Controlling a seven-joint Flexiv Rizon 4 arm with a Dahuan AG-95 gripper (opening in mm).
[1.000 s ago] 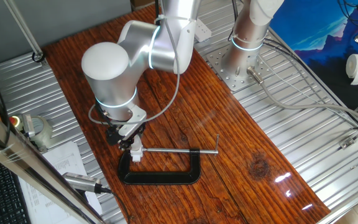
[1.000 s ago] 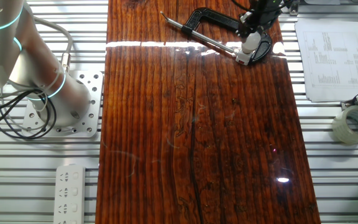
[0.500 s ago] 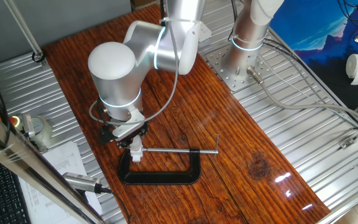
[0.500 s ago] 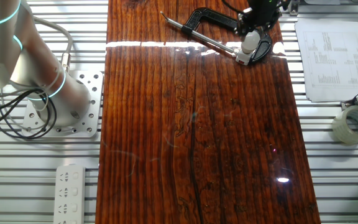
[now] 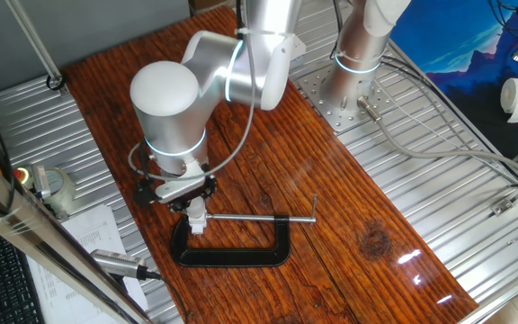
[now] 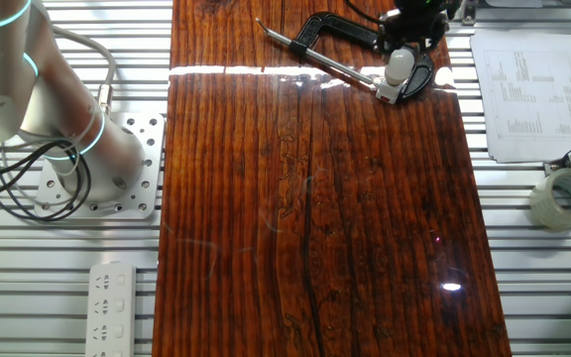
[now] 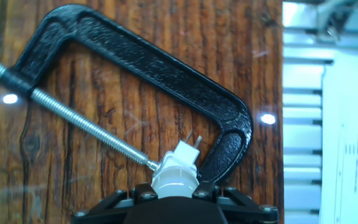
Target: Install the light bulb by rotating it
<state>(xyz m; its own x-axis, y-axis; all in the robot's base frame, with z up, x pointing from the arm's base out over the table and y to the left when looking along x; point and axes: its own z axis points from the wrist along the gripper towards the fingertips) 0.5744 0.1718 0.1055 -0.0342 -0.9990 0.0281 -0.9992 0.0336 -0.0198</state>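
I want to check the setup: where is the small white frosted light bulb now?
In the hand view, the small white frosted light bulb is at the bottom centre, just before the end effector, on the white socket block held in the black C-clamp.

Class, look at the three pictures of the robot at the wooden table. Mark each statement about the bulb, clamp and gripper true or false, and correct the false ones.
1. The light bulb sits in the socket block held by the black C-clamp. True.
2. The gripper is far from the bulb. False: it is right above it.
3. The clamp lies on the metal grating. False: it lies on the wooden table.
4. A tape roll lies beside the table. True.
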